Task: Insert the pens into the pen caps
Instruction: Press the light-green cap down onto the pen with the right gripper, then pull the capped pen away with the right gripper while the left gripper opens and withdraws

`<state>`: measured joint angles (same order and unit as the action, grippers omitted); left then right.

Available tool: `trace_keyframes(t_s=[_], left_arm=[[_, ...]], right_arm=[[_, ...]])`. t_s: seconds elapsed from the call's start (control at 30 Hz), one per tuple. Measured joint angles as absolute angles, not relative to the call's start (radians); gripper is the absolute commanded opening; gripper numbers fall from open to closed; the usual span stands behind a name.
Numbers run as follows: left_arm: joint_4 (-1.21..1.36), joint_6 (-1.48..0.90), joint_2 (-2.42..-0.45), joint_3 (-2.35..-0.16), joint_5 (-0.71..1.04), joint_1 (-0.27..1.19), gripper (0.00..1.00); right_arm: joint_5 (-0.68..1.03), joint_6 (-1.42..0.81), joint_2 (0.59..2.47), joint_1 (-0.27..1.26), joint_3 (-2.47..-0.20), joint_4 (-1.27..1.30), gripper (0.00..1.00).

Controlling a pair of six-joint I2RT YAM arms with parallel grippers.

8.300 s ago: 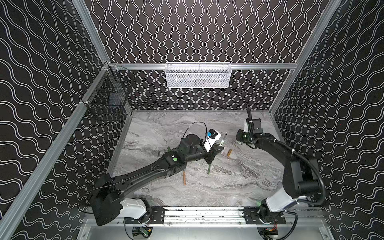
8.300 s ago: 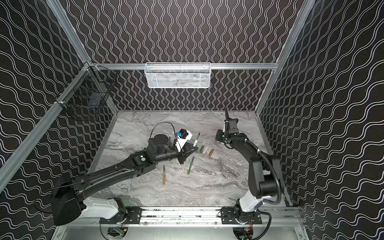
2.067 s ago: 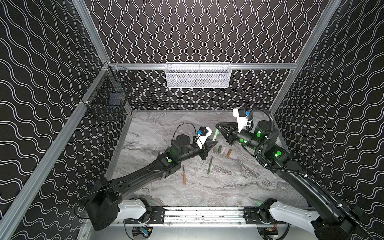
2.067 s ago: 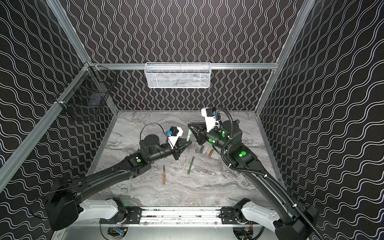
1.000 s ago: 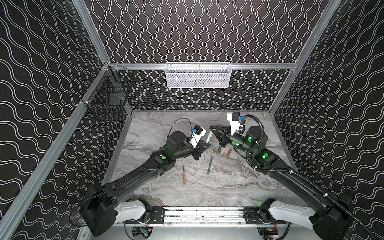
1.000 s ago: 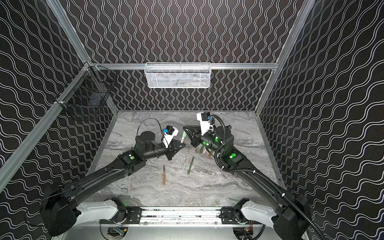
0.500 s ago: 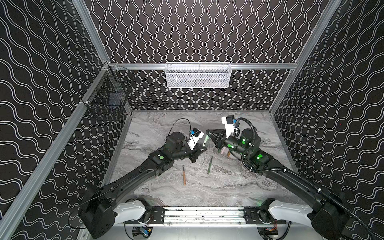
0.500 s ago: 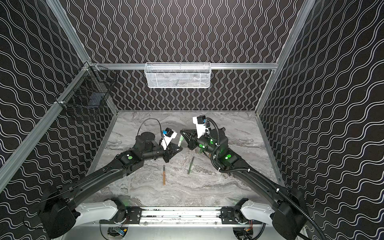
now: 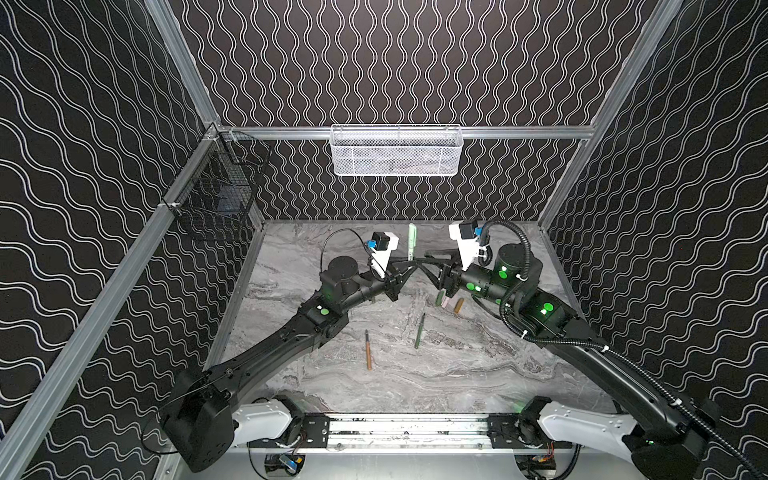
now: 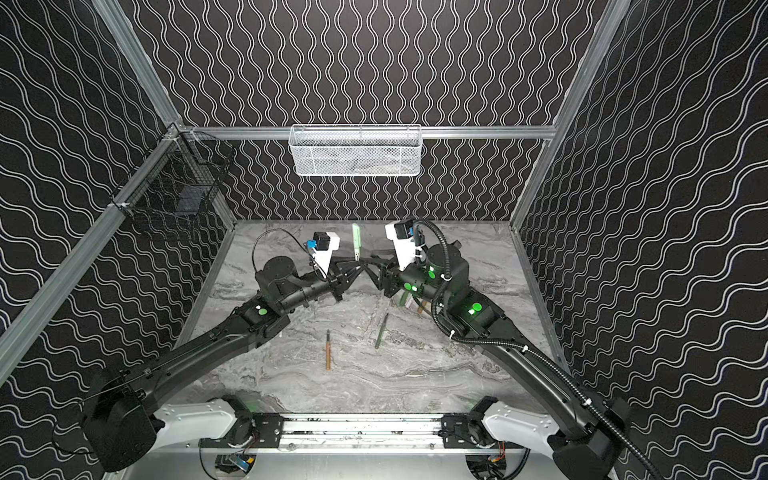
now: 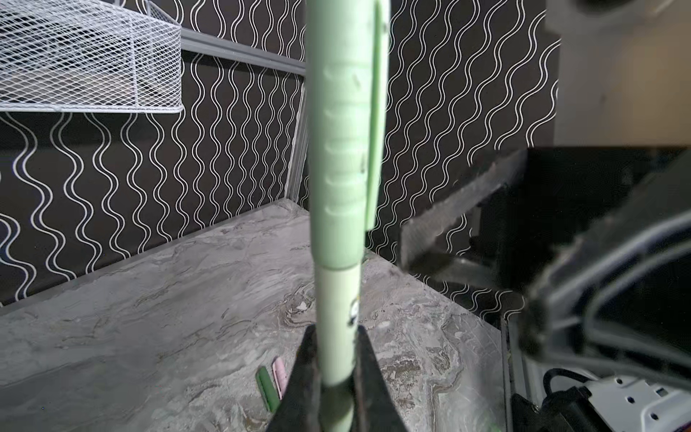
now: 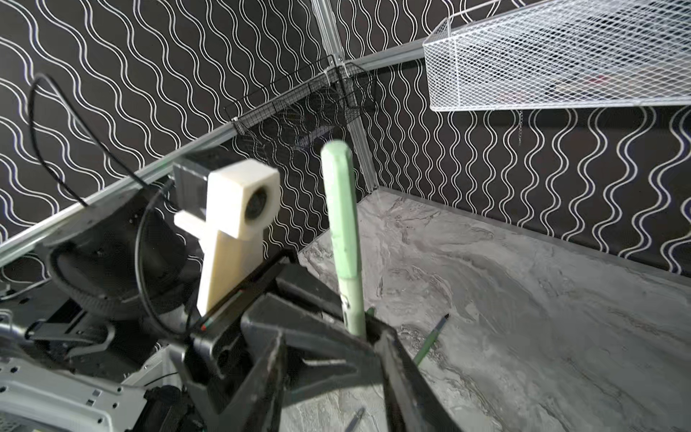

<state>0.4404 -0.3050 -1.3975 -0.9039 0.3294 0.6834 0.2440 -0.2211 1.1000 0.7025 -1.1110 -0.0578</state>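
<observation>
My left gripper [image 9: 406, 266] [image 11: 336, 377] is shut on the lower barrel of a pale green pen [image 9: 411, 249] [image 10: 356, 245] [image 11: 338, 314], held upright above the back of the table. A pale green cap [image 11: 344, 131] [image 12: 338, 209] sits on the pen's upper end. My right gripper [image 9: 424, 265] [image 12: 332, 370] is open, with its tips close beside the pen near the left gripper's tips. An orange-brown pen [image 9: 368, 349] and a dark green pen [image 9: 419, 330] [image 12: 430, 340] lie on the table. A dark green cap [image 9: 439, 298], a pink cap [image 9: 446, 302] and an orange-brown cap [image 9: 458, 305] lie under the right arm.
A white mesh basket [image 9: 395, 151] hangs on the back wall. A black wire basket [image 9: 216, 199] hangs on the left rail. The marble tabletop [image 9: 457, 374] is walled in on three sides.
The right gripper's jaws have opened; they were shut a second ago. Both grippers have risen and moved towards the back, and the capped pale green pen now stands upright in the left gripper.
</observation>
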Motion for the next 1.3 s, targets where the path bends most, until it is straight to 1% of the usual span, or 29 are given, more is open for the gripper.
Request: trace_keyframes(t_s=[0.1, 0.17, 0.33, 0.43, 0.6, 0.7, 0.83, 1.0, 1.07, 1.17, 1.27, 1.3], left_arm=[[0.455, -0.313, -1.403, -0.904, 0.329, 0.683, 0.0], [0.456, -0.318, -1.406, -0.904, 0.33, 0.683, 0.0], [0.463, -0.335, -1.409, -0.902, 0.334, 0.683, 0.0], [0.469, -0.336, -1.414, -0.902, 0.334, 0.683, 0.0], [0.478, -0.337, -1.415, -0.902, 0.338, 0.683, 0.0], [0.479, -0.338, -1.415, -0.899, 0.338, 0.683, 0.0], [0.482, -0.34, -1.415, -0.899, 0.345, 0.683, 0.0], [0.482, -0.34, -1.415, -0.899, 0.346, 0.683, 0.0], [0.482, -0.34, -1.415, -0.899, 0.348, 0.683, 0.0], [0.482, -0.355, -1.418, -0.899, 0.352, 0.683, 0.0], [0.482, -0.36, -1.425, -0.899, 0.356, 0.683, 0.01], [0.482, -0.363, -1.427, -0.899, 0.356, 0.683, 0.07]], right_arm=[[0.226, -0.208, 1.083, 0.702, -1.11, -0.07, 0.35], [0.225, -0.198, 1.085, 0.702, -1.118, -0.076, 0.35], [0.215, -0.178, 1.136, 0.704, -1.196, -0.111, 0.42], [0.192, -0.163, 1.168, 0.704, -1.245, -0.11, 0.43], [0.189, -0.16, 1.222, 0.704, -1.261, -0.113, 0.42], [0.196, -0.16, 1.237, 0.704, -1.261, -0.11, 0.39], [0.221, -0.162, 1.261, 0.704, -1.262, -0.105, 0.28], [0.253, -0.168, 1.278, 0.704, -1.263, -0.098, 0.19], [0.263, -0.172, 1.279, 0.704, -1.262, -0.093, 0.13], [0.268, -0.167, 1.279, 0.701, -1.257, -0.088, 0.09], [0.265, -0.169, 1.277, 0.7, -1.243, -0.076, 0.07], [0.263, -0.17, 1.276, 0.7, -1.242, -0.075, 0.07]])
